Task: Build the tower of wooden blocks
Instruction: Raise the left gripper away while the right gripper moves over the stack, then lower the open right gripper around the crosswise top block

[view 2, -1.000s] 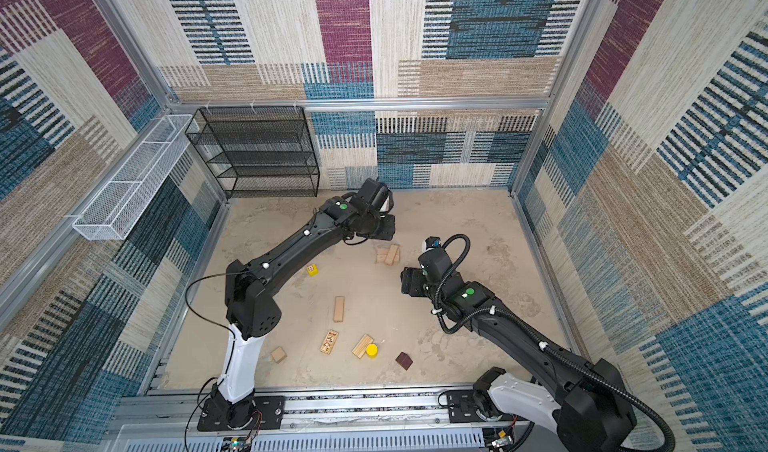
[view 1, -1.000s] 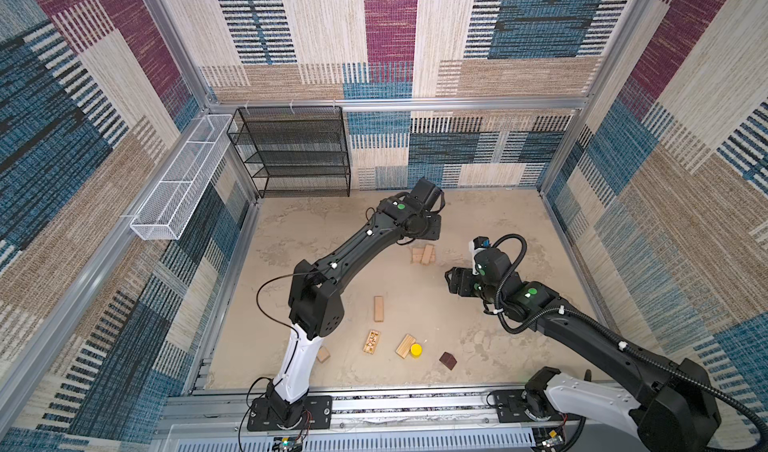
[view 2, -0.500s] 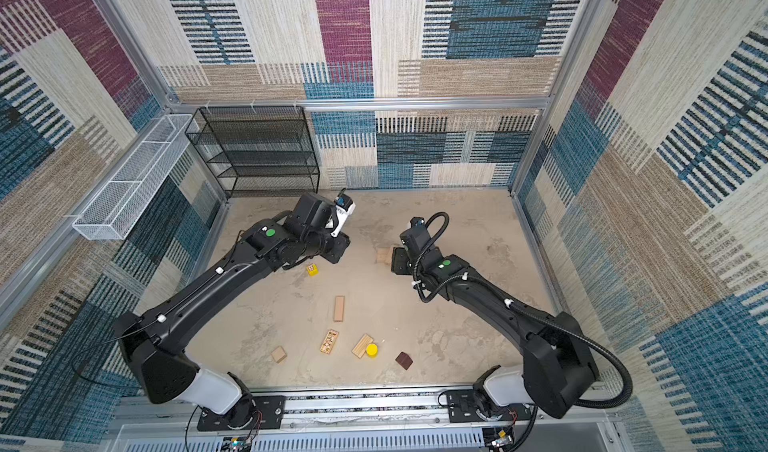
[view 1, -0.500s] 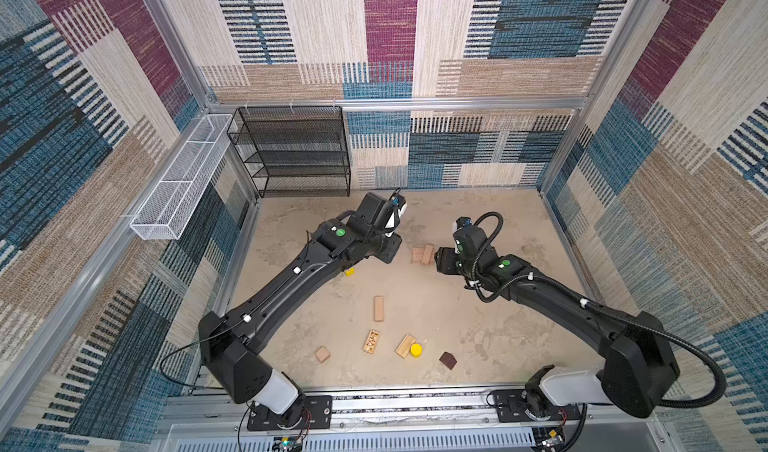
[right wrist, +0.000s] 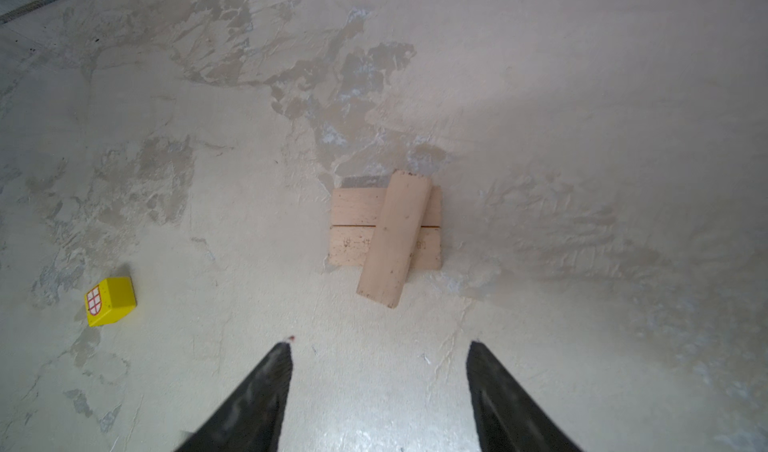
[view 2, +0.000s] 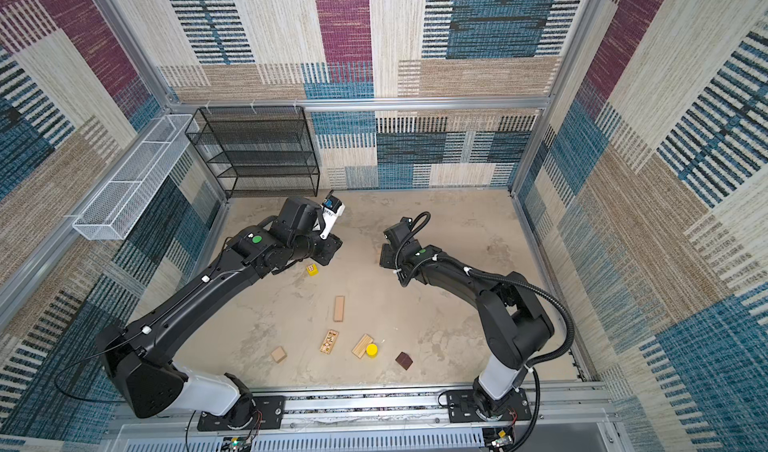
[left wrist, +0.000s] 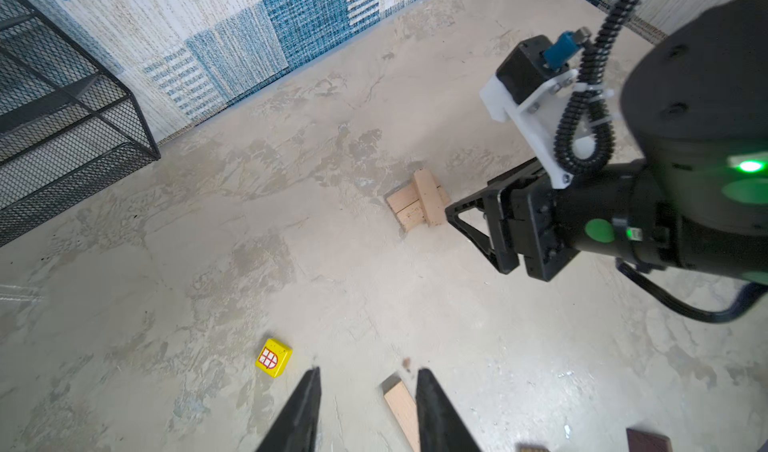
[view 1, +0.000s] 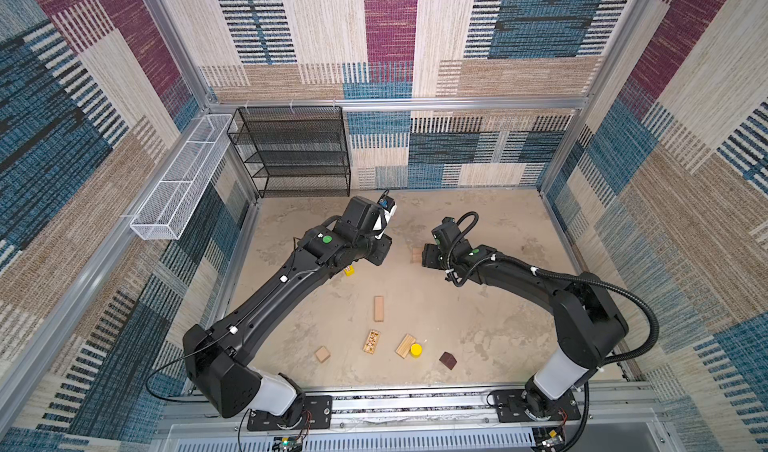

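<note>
Bare surface [right wrist: 582, 138] lies open around the plank stack [right wrist: 386, 233] on most sides. The right end effector [right wrist: 381, 341] hangs near one side; the yellow cube [right wrist: 110, 302] sits well apart.

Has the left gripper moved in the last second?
Yes. In a top view the left gripper has pulled left, away from the plank stack, toward the yellow cube.
</note>
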